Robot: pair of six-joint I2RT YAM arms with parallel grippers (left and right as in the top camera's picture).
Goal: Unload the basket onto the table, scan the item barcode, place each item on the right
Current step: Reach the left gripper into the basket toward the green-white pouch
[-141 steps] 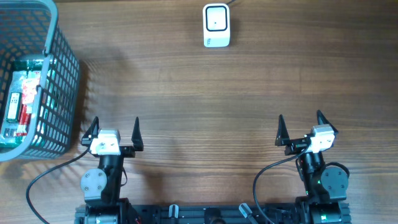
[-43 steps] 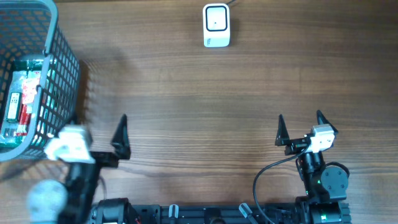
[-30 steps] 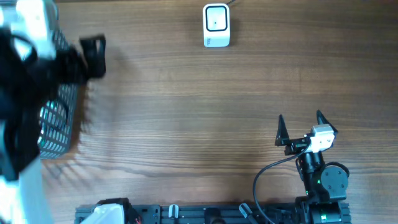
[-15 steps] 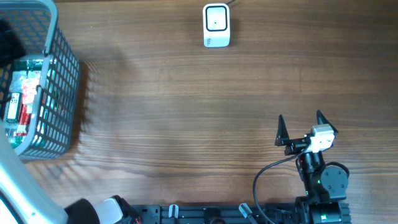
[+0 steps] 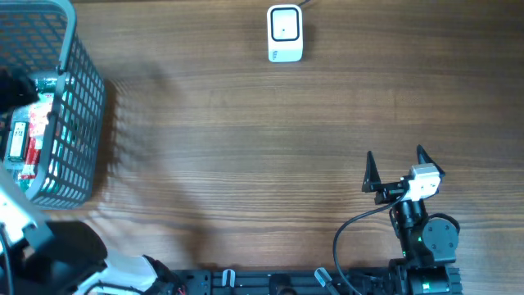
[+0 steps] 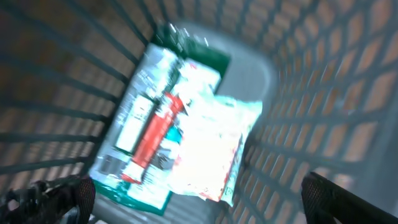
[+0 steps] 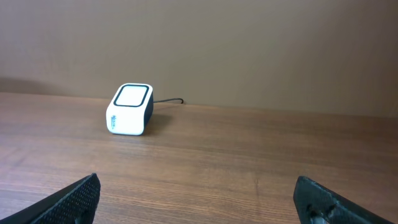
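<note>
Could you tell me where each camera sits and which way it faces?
Overhead: above the table, looking straight down at basket and barcode scanner; left arm and open right gripper show.
Left wrist: on the left arm, looking down into the basket at packaged items; the open left gripper shows.
Right wrist: low, facing level across the table to the barcode scanner; right gripper's tips show.
Shared: overhead and right wrist, barcode scanner; overhead and left wrist, basket.

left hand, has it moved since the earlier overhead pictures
Yes. The left hand has swung from the table's near edge, beside the basket, to above it, over the packets inside.
</note>
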